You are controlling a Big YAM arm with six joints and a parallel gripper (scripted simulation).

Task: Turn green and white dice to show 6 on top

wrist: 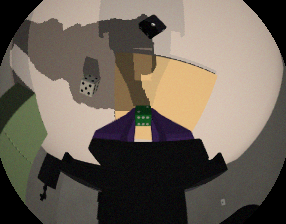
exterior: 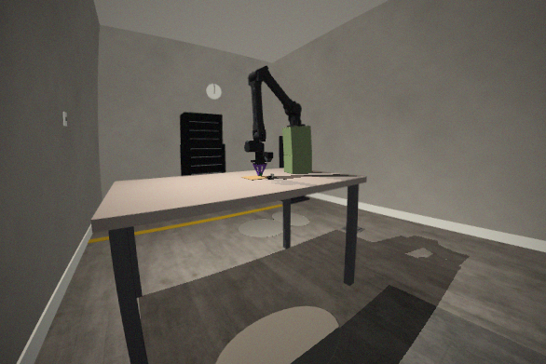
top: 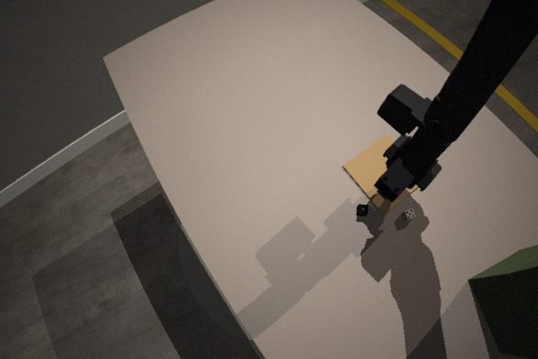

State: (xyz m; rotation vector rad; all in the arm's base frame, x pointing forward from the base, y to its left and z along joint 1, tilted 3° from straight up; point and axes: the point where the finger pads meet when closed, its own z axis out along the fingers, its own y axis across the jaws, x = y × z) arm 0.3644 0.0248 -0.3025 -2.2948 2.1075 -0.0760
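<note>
My gripper point(exterior: 260, 174) point(wrist: 143, 112) points down over the orange mat point(top: 367, 169) point(exterior: 250, 178) point(wrist: 186, 92). Its purple fingers are shut on the green die point(wrist: 143, 120). The die face toward the wrist camera shows six pips; its height over the mat is hard to tell. In the top view the arm hides the die and fingertips. The white die point(top: 409, 215) point(wrist: 86, 87) rests on the table off the mat, five pips on its brightest face, which looks like the top. The black die point(top: 362, 210) point(wrist: 152, 26) lies off the mat near its edge, with one pip visible on top.
A green block point(top: 509, 295) point(exterior: 297, 150) point(wrist: 19, 132) carries the arm base at the table's edge, on the white die's side. The arm's shadow covers the white die and part of the mat. The table's edge point(top: 207, 263) is well beyond the black die.
</note>
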